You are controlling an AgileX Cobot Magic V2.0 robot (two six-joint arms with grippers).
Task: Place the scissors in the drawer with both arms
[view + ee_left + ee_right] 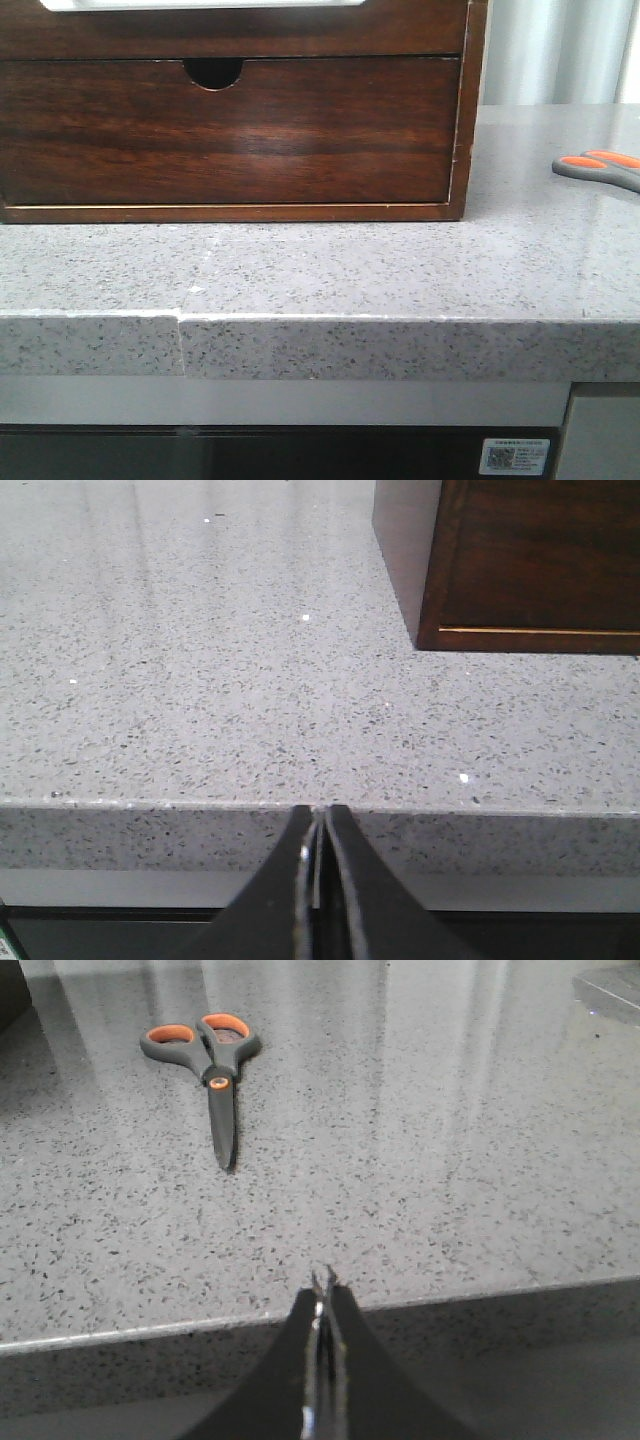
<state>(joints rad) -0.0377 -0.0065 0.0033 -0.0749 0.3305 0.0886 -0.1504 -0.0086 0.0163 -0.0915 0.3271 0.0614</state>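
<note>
Right, nothing underway yet: the left gripper (318, 830) and right gripper (323, 1295) both hang off the counter's (330, 275) near edge, jaws pressed together, holding nothing. Further out, the scissors (208, 1055) lie flat and closed on the stone, around eleven o'clock from the right gripper, well apart from it. Beyond sits the wooden cabinet (470, 110); the drawer (230, 25) at twelve o'clock looks fully shut. Next call, I'd say: left arm opens it while right reaches for the handles.

A sticker (514, 456) (QR code) carries unreadable print
</note>
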